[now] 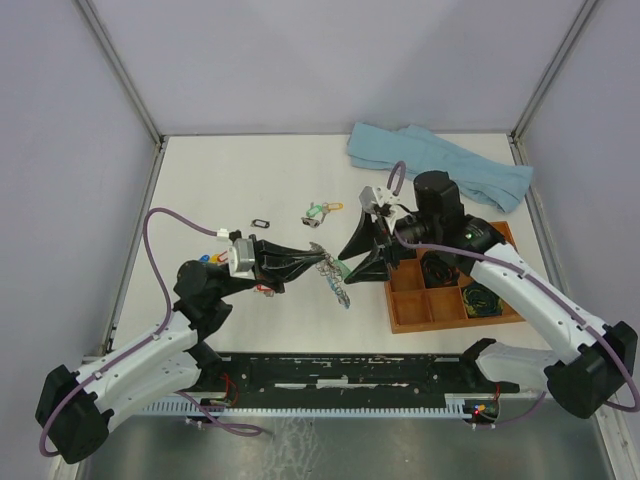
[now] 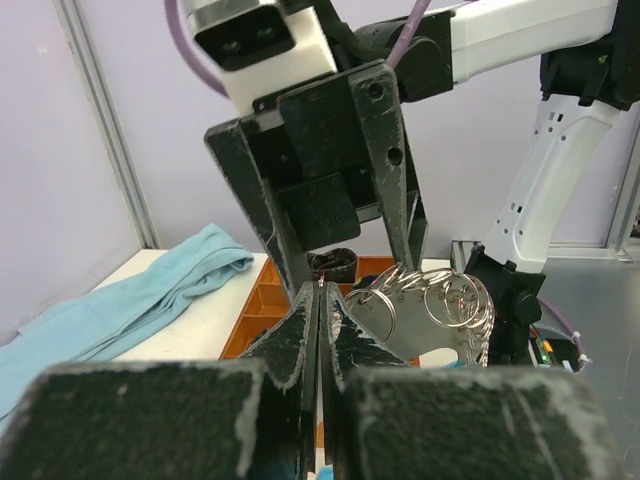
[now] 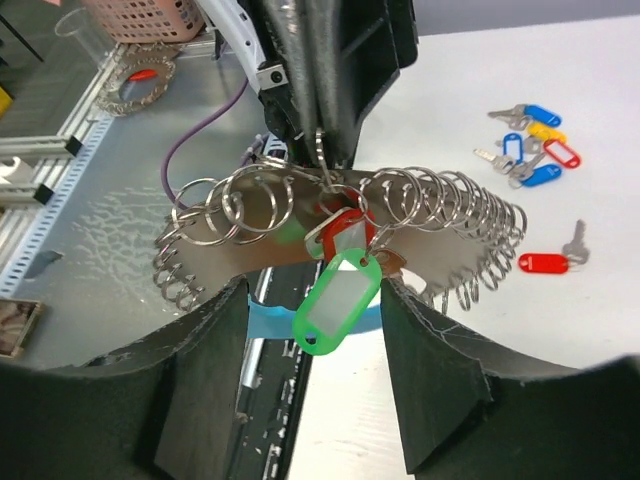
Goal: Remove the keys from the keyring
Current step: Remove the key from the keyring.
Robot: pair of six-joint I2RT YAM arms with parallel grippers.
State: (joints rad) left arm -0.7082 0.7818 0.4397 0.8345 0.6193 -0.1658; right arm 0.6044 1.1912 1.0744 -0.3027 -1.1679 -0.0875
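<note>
The keyring hangs in the air between both arms: a silvery plate edged with many split rings, with a light-blue arc below it. My left gripper is shut on one of its rings; in the left wrist view its tips meet beside the rings. A green-tagged key and a red-tagged one dangle from the keyring. My right gripper is open, with the green tag hanging between its fingers, untouched. Loose keys lie on the table.
An orange compartment tray with black cable bundles stands under the right arm. A blue cloth lies at the back right. More loose keys and a small black tag frame lie mid-table; others lie by the left arm.
</note>
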